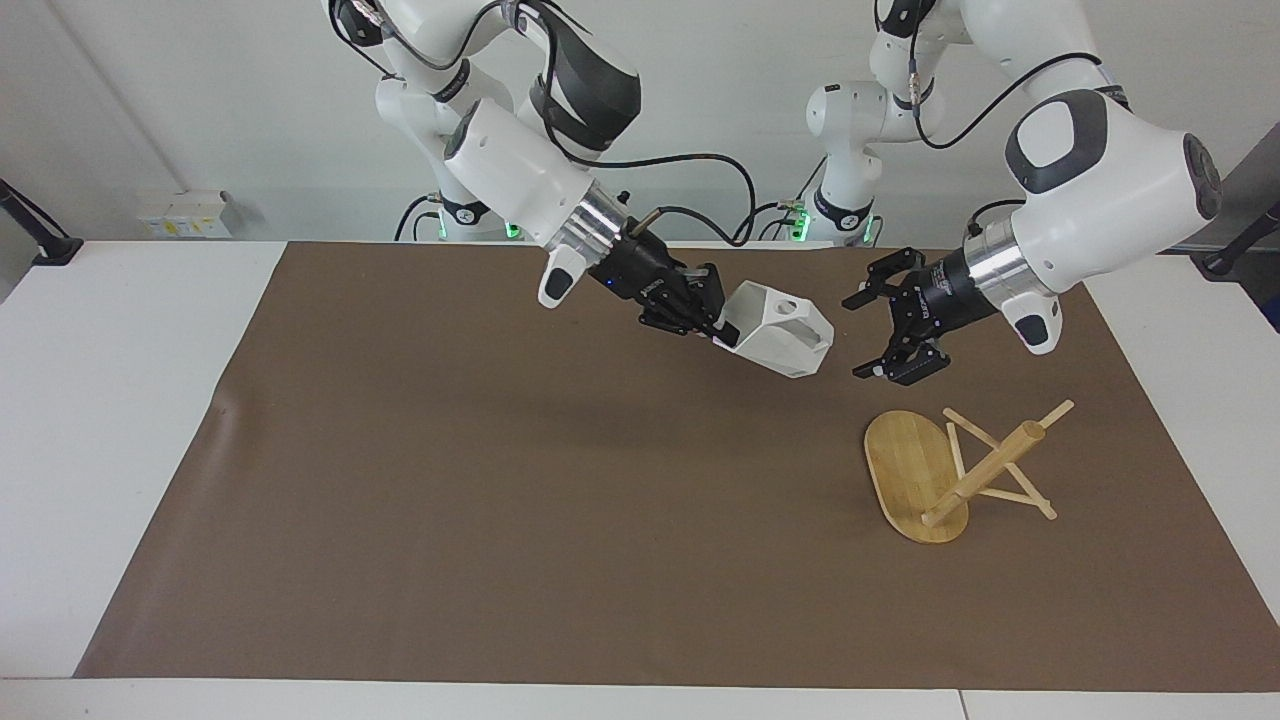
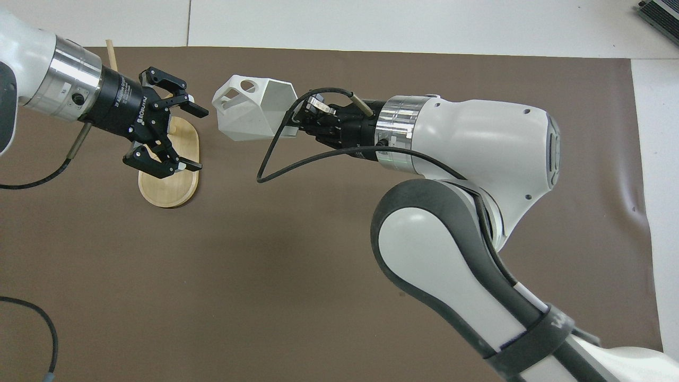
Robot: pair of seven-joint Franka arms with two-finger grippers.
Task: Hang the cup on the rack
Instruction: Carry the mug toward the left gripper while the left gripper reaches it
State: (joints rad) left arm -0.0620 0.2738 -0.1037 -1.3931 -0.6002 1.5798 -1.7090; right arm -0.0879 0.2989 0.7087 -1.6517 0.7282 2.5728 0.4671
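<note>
The white faceted cup [image 1: 782,338] [image 2: 249,109] hangs in the air over the brown mat, tipped on its side, handle hole uppermost. My right gripper [image 1: 722,335] [image 2: 289,127] is shut on its rim. My left gripper [image 1: 858,338] [image 2: 194,138] is open and faces the cup with a small gap between them, nothing in its jaws. The bamboo rack [image 1: 985,468] stands on the mat toward the left arm's end, on its oval base [image 1: 905,465] [image 2: 170,185]. In the overhead view the left gripper hides most of the rack's post and pegs.
The brown mat [image 1: 500,500] covers most of the white table [image 1: 120,400]. A black cable [image 2: 276,159] loops down from the right wrist. Nothing else lies on the mat.
</note>
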